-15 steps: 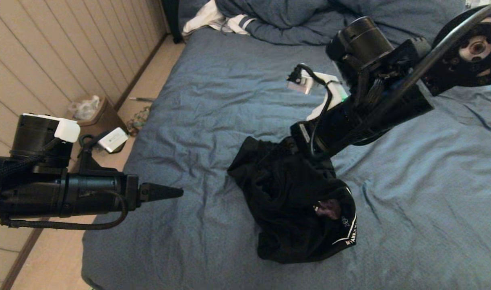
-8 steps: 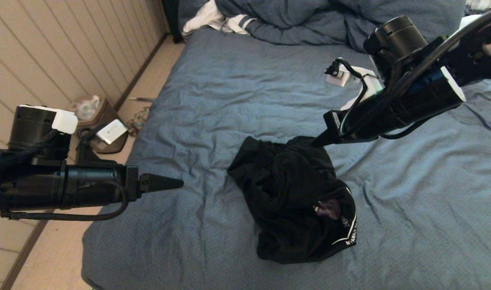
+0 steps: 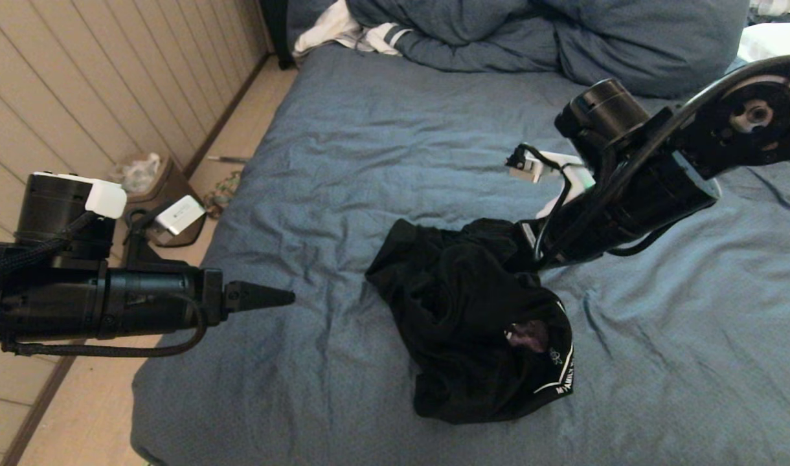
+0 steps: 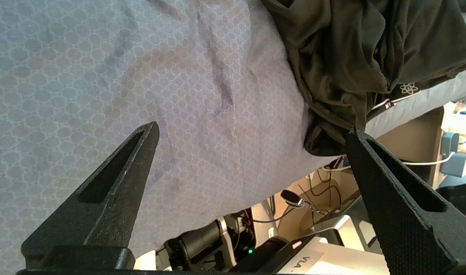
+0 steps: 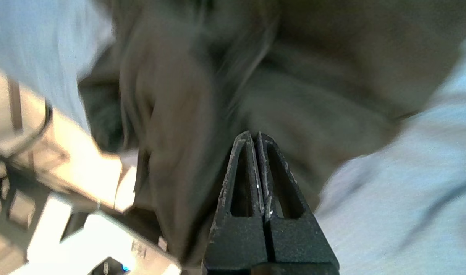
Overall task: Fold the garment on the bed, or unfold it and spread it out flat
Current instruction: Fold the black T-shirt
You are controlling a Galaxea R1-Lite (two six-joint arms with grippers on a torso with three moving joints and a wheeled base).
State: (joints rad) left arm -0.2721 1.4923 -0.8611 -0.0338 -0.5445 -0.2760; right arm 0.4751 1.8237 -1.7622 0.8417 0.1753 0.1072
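Right gripper [image 5: 254, 134], fingers pressed together with nothing seen between them, is set at the crumpled T-shirt [image 3: 473, 323] mid-frame on the bed [image 3: 369, 162], presumably for dragging it flat.

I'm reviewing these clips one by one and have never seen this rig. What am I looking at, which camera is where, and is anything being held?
A two-armed robot works over a bed. One picture looks down from its head; the other two look out from behind each arm's fingers. A crumpled black T-shirt lies bunched on the blue-grey cover. The right gripper is at the shirt's far edge, fingers pressed together with no cloth visible between them, so it holds nothing. The left gripper hovers open beside the shirt, empty. A duvet is heaped at the head end.
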